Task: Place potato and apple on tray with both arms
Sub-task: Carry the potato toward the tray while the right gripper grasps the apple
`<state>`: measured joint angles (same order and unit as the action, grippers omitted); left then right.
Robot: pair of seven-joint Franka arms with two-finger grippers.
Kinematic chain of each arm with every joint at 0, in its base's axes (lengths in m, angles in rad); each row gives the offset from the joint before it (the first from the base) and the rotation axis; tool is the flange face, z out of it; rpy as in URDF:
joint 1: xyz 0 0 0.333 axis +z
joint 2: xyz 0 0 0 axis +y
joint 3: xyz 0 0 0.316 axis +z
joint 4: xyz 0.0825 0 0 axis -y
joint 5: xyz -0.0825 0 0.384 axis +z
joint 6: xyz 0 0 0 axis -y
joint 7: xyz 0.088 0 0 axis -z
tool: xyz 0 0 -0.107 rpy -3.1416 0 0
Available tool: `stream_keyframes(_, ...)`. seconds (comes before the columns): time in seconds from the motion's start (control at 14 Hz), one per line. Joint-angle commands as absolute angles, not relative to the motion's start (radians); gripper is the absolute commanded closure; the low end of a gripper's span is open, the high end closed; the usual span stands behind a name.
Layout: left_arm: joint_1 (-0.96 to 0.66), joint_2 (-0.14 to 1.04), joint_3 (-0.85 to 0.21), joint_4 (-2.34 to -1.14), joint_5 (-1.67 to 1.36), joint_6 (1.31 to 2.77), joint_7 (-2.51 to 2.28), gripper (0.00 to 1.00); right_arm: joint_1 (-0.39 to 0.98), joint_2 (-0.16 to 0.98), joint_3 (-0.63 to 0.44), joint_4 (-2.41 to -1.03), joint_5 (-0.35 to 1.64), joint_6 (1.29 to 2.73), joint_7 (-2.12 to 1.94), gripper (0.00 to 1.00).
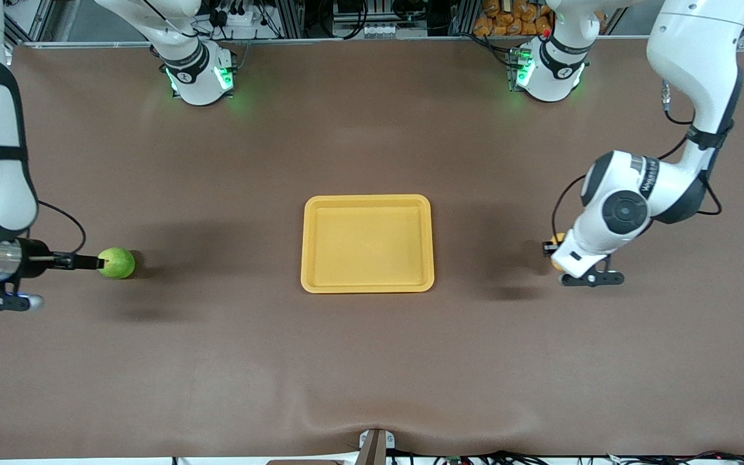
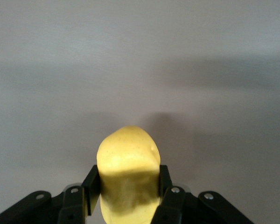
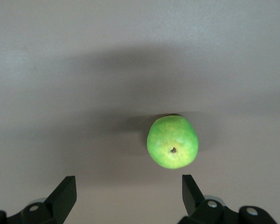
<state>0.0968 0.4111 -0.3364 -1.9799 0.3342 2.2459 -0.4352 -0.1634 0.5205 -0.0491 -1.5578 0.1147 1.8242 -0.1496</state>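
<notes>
The yellow tray (image 1: 367, 200) lies empty at the middle of the table. The green apple (image 1: 117, 263) sits on the table toward the right arm's end. My right gripper (image 1: 91, 262) is raised beside it and open. In the right wrist view the apple (image 3: 172, 142) lies just ahead of the open right gripper (image 3: 128, 184), off to one side, not between the fingers. My left gripper (image 1: 551, 248) is low toward the left arm's end, shut on the yellow-orange potato (image 1: 559, 239), mostly hidden by the arm. In the left wrist view the potato (image 2: 128, 149) is clamped in the left gripper (image 2: 129, 176).
The brown table cover (image 1: 372, 361) is bare around the tray. The two arm bases (image 1: 197, 77) stand along the table edge farthest from the front camera, with cables and orange items past that edge.
</notes>
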Motion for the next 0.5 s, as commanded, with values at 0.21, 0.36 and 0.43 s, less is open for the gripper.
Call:
stream_keyframes(0.21, 0.019, 0.431, -0.479, -1.885, 0.35, 2.201, -0.647, 1.0, -0.21, 0.586, -0.049, -1.662, 0.155, 2.015, -0.215, 0.0)
stream_keyframes(0.36, -0.076, 0.449, -0.477, -1.862, 0.348, 2.203, -0.746, 1.0, -0.216, 0.583, -0.049, -1.715, 0.155, 2.052, -0.288, 0.0)
stream_keyframes(0.43, -0.115, 0.471, -0.476, -1.829, 0.353, 2.201, -0.806, 1.0, -0.215, 0.584, -0.051, -1.735, 0.147, 2.071, -0.31, 0.0)
